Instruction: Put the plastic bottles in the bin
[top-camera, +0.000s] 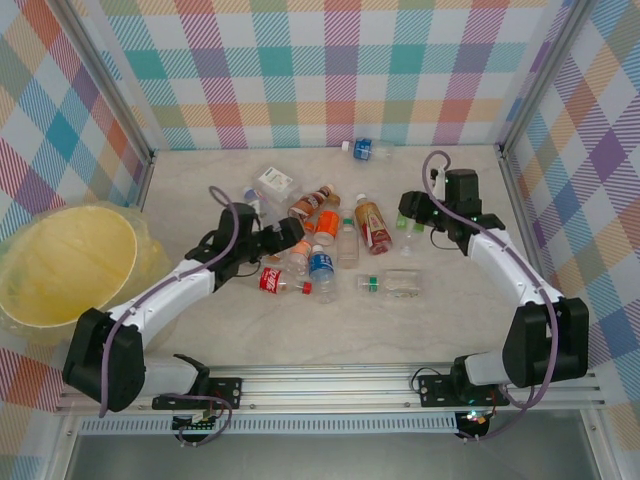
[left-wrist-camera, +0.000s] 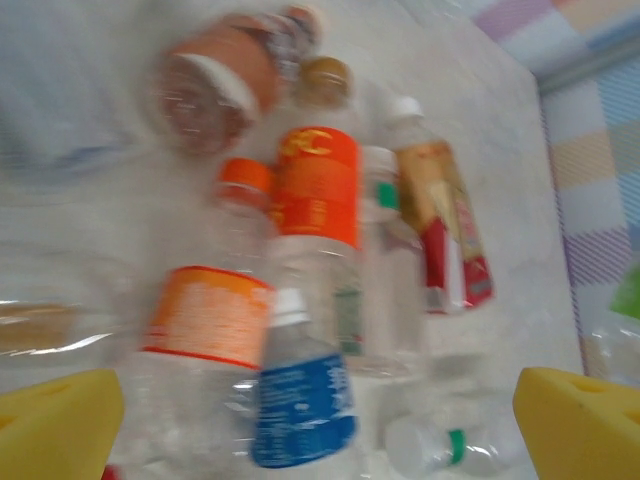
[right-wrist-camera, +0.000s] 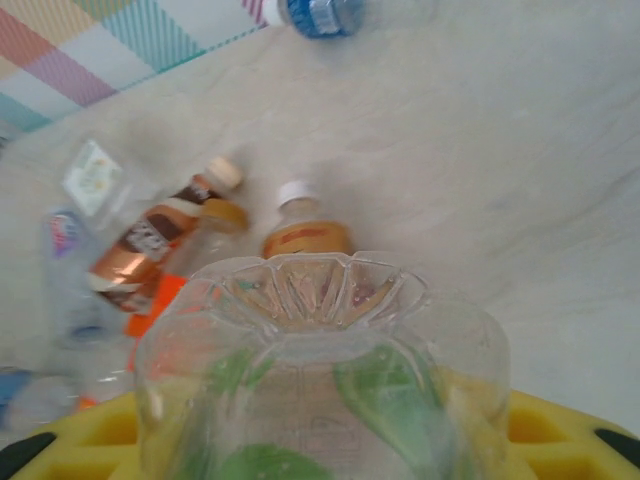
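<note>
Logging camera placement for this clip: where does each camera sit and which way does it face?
Top external: above and behind the bases, looking down on the table, bin, bottles, left arm and right arm.
Left wrist: on the left arm, looking down past the open left gripper and its yellow fingertips at the bottles.
Right wrist: on the right arm, facing the far wall over a clear bottle clamped in the right gripper.
Shared: the orange-labelled bottle shows both from the left wrist and from above.
</note>
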